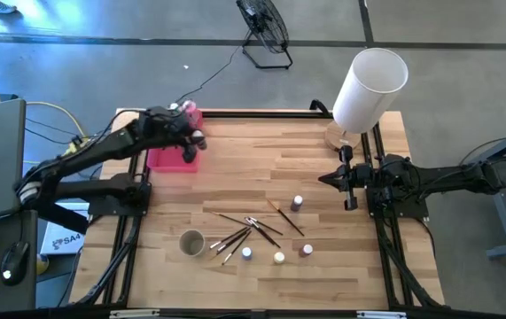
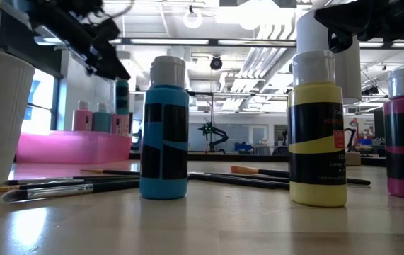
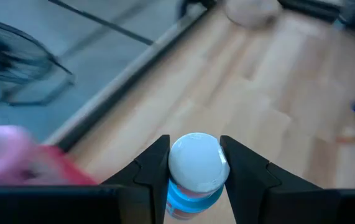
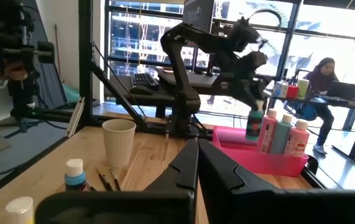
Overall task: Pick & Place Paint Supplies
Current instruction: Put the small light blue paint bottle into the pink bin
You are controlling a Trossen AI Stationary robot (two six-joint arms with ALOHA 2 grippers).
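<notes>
Between the left end effector (image 3: 194, 180) fingers, both wrist views show a clamped teal bottle (image 3: 194, 177).

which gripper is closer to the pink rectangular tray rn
Left. The left gripper hangs over the pink rectangular tray, shut on a blue white-capped bottle. The right gripper waits shut, far across the table.

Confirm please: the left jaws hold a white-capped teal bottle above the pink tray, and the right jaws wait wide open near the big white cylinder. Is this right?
One detail is wrong. The right gripper is shut, not wide open; the right wrist view shows its jaws pressed together. The rest holds: the left gripper holds the white-capped teal bottle at the pink tray, and the right arm waits near the big white cylinder.
</notes>
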